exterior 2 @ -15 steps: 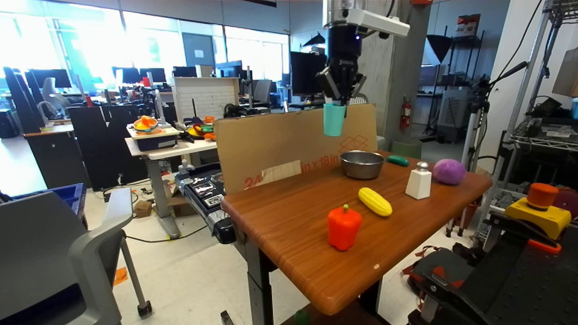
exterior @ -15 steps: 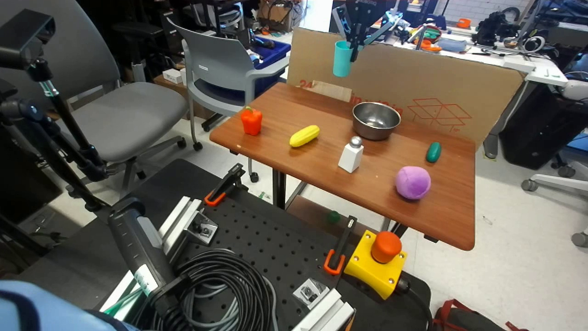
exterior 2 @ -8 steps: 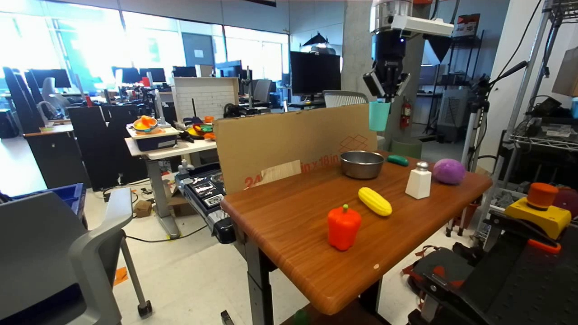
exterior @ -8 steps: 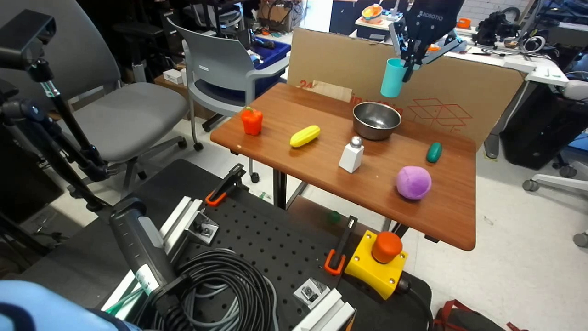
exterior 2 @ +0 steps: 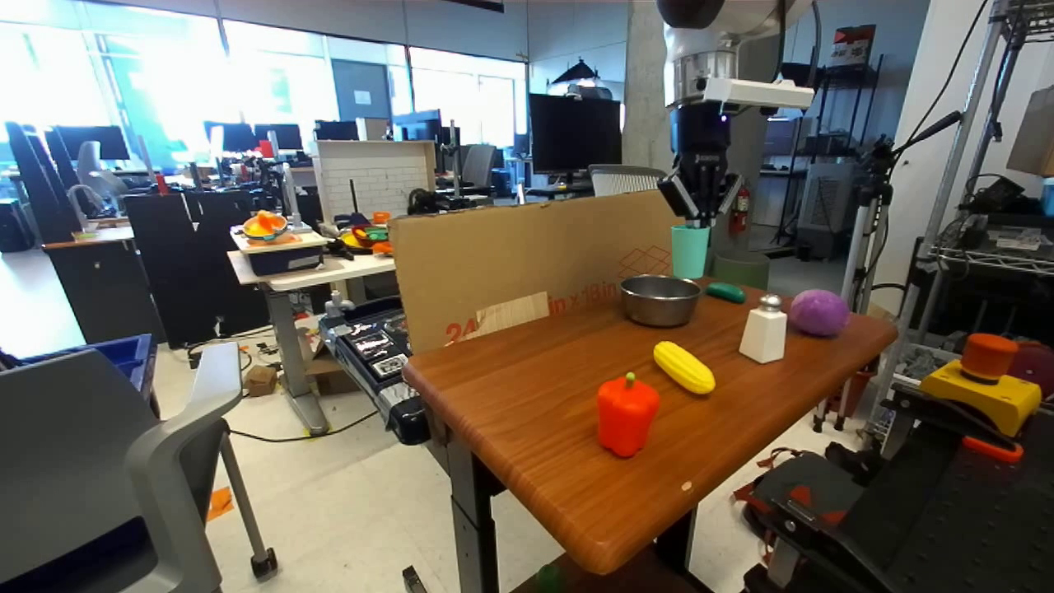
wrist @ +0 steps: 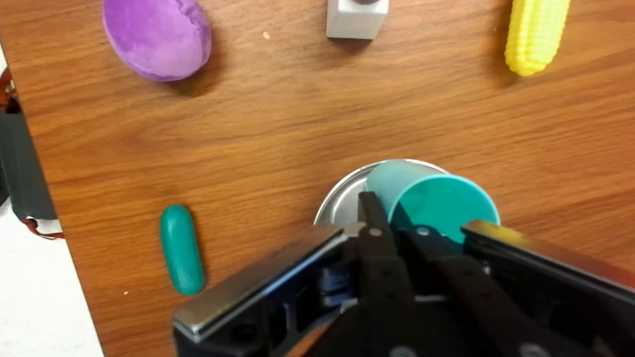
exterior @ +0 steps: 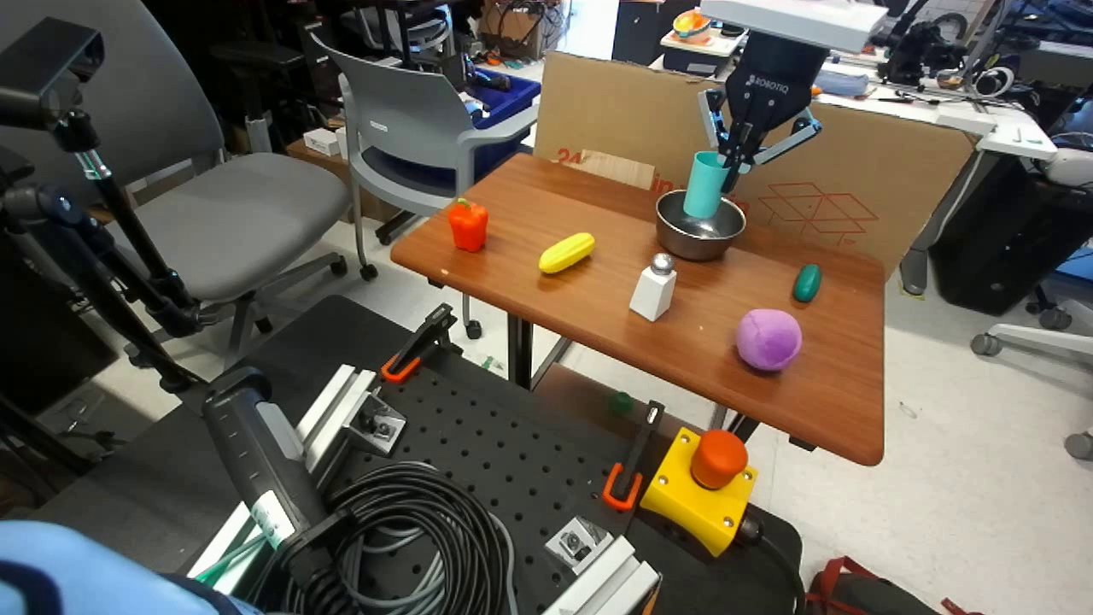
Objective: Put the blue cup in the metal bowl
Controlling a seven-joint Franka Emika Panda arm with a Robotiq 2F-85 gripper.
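Note:
The blue cup (exterior: 705,185) is teal and upright with a slight tilt. My gripper (wrist: 383,201) is shut on the cup's wall, one finger inside the cup and one outside, as the wrist view shows. The metal bowl (exterior: 694,248) stands on the table. In an exterior view the cup overlaps the bowl's opening. In an exterior view the cup (exterior 2: 690,252) hangs just above the rim level at the right side of the bowl (exterior 2: 659,306). In the wrist view the cup (wrist: 446,201) hides much of the bowl (wrist: 342,204).
A white shaker (exterior: 652,293) stands close to the bowl. A purple ball (exterior: 768,340), a dark green piece (exterior: 806,283), a yellow corn (exterior: 566,253) and a red pepper (exterior: 468,225) lie on the table (exterior: 598,299). A cardboard sheet (exterior: 811,162) stands behind the table's far edge.
The gripper first carried the cup across to the bowl's side, rightward in both exterior views. It then moved down, bringing the cup close to the bowl. The other objects have not moved.

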